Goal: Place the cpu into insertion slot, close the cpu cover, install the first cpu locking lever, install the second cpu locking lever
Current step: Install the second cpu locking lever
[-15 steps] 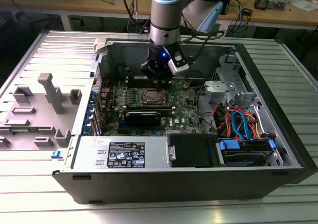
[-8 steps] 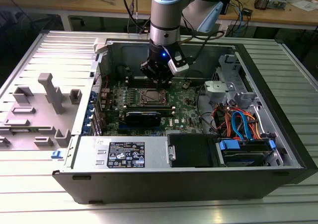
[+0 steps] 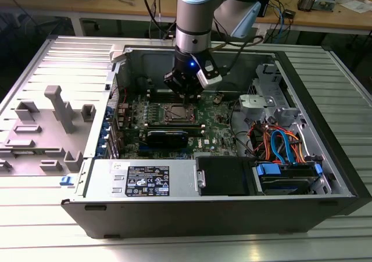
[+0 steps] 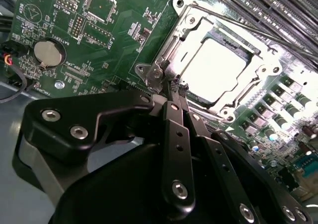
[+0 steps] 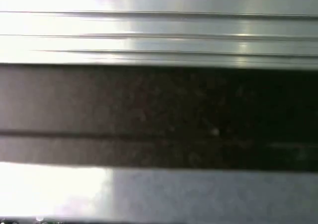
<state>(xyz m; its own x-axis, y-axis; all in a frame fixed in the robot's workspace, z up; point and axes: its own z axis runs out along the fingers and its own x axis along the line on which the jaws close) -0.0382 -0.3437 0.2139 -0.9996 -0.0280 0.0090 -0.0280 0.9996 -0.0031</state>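
In the second wrist view the cpu point(image 4: 218, 67) lies flat in the insertion slot point(image 4: 185, 16), its pale metal top showing through the window of the cpu cover point(image 4: 169, 50). The cover is folded down over it. A thin lever rod point(image 4: 248, 29) runs along one side of the cover. My gripper point(image 4: 175, 87) is shut, its black fingers point(image 4: 171, 119) pressed together with their tips at a corner of the socket, holding nothing I can see. In the exterior view the gripper point(image 3: 185, 96) hangs straight down just above the insertion slot point(image 3: 179, 112) on the green motherboard point(image 3: 218, 128).
Long black memory slots point(image 4: 278, 5) run beside the socket, and a coin battery point(image 4: 48, 52) sits on the board. The open case point(image 3: 325, 134) walls in the board. A power supply point(image 3: 145, 178), cabled drive bays point(image 3: 279, 149) and a grey fixture point(image 3: 58, 108) surround it.
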